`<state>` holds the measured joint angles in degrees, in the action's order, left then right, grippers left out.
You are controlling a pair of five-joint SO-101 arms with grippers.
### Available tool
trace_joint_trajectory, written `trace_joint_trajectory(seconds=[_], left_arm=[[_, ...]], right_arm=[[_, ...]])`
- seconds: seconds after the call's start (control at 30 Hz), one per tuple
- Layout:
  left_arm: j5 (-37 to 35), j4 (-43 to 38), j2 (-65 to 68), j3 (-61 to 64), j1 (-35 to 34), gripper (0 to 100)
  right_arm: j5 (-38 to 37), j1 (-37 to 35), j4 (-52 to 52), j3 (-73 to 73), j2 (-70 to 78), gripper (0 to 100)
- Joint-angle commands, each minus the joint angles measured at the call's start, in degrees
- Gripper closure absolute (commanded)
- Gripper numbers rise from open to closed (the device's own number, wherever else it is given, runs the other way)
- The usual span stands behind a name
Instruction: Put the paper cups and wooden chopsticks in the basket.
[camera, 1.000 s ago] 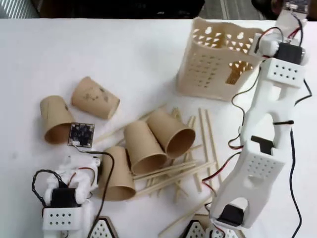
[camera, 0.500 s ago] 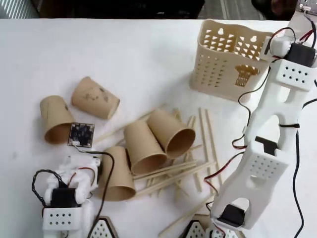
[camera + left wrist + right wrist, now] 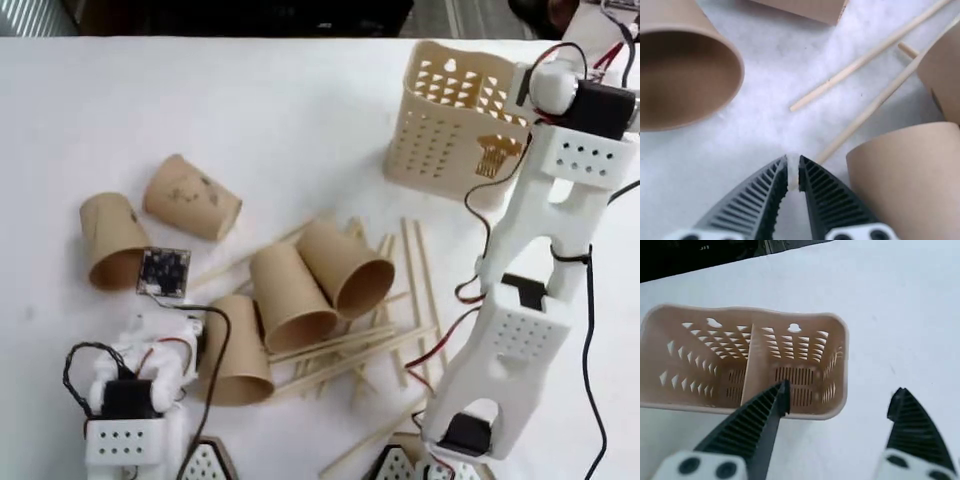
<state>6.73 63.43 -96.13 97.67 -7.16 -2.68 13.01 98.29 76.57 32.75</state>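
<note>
Left fingers (image 3: 793,172) are all but closed, with a sliver of gap and nothing held. They sit low over the white bench (image 3: 250,110), between two brown paper cups lying on their sides. One cup turns its open mouth my way (image 3: 685,75); the other shows its wall (image 3: 905,180). One pale wooden chopstick (image 3: 870,110) ends just beside my left fingertips, its long axis leading away from them.

Right fingers (image 3: 840,395) are spread wide and empty, hanging above the beige perforated plastic basket (image 3: 745,360). One tip is over its near wall, the other out over bare bench.

Clock face taken on the high view:
- The basket (image 3: 455,125) stands upright at 1 o'clock.
- The cups and chopsticks (image 3: 385,340) lie from centre out to 6–10 o'clock, well apart from the basket.
- The cup nearest my left arm (image 3: 238,350) is just beside it at its 3 o'clock. Long axis is roughly 12–6, mouth toward 6.
- Two more cups (image 3: 290,297) (image 3: 345,265) lie side by side on the sticks, mouths toward 4–5 o'clock.
- Stick axes run mostly 8–2; a few near the right arm run 12–6.

Judgement: the left arm is the nearer one for any cup. Its fingers would need to open first, then close across a cup's rim, not along its axis.
</note>
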Motion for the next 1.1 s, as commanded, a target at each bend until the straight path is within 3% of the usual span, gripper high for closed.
trace_joint_trajectory(seconds=[0.0,0.2,0.57,0.83,1.07], left_arm=[[0.00,-0.09,-0.31,-0.44,0.40,94],[0.00,-0.09,-0.31,-0.44,0.40,94],[0.00,-0.09,-0.31,-0.44,0.40,94],[0.00,-0.09,-0.31,-0.44,0.40,94],[0.00,-0.09,-0.31,-0.44,0.40,94]], right_arm=[[-2.37,-0.75,0.48,-1.49,-6.11,68.6],[-9.49,-3.47,0.48,-19.96,-19.82,82.2],[-14.68,-16.48,-1.27,-65.76,-47.60,78.7],[-14.68,-19.21,-18.33,-87.65,-45.32,78.7],[-14.77,-19.74,-27.74,-90.29,-33.27,78.6]])
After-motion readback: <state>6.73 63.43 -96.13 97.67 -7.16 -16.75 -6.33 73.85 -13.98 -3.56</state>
